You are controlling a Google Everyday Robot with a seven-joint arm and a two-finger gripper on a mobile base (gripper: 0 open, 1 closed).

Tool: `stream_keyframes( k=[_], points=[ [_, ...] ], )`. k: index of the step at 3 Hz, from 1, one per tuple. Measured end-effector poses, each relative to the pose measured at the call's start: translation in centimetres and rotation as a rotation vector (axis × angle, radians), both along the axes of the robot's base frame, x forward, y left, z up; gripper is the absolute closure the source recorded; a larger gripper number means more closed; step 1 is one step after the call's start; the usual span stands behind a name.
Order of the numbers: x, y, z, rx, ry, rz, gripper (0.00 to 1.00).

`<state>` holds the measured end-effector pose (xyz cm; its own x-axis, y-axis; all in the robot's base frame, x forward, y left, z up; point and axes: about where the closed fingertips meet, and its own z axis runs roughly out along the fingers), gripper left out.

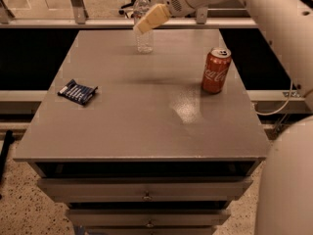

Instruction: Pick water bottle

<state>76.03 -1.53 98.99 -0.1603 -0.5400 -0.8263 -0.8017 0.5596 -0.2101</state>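
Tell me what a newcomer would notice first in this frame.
The pale arm reaches in from the upper right, and its gripper sits level with the upper part of the bottle at the far edge of the table; contact cannot be judged. A red can stands upright near the right edge. A small blue packet lies flat on the left side.
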Motion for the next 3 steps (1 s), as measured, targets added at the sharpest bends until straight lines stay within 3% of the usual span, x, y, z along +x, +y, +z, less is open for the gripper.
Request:
stream_keyframes(
  k=[1,3],
  points=[
    [3.5,1.9,-0.7,0.078,-0.018,-0.058,0.00],
    [7.9,4.6,-3.4,0.159,-0.008,-0.163,0.00]
  ],
)
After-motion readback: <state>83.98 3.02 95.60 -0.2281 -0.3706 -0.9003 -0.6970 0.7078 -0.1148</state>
